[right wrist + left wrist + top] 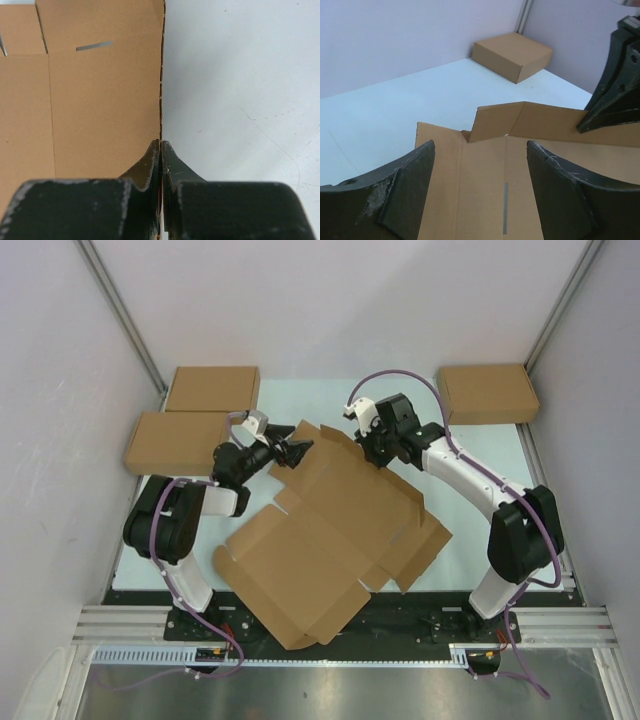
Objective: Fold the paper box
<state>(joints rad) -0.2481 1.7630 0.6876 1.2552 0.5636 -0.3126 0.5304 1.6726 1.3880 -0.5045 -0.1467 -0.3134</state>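
The paper box (330,535) is a flat brown cardboard die-cut with flaps and creases, lying across the table's middle at a slant. My right gripper (372,448) is shut on its far edge; the right wrist view shows the fingers (161,150) pinching the thin cardboard edge (100,90). My left gripper (296,451) is open at the box's far left corner. In the left wrist view its fingers (415,180) stand wide apart over the panel (485,185), with a raised flap (530,122) beyond. The right gripper (615,85) shows there too.
Three closed brown boxes stand at the table's far side: two at the left (212,388) (178,442), one at the right (487,393), also in the left wrist view (512,55). White walls enclose the pale table (480,510).
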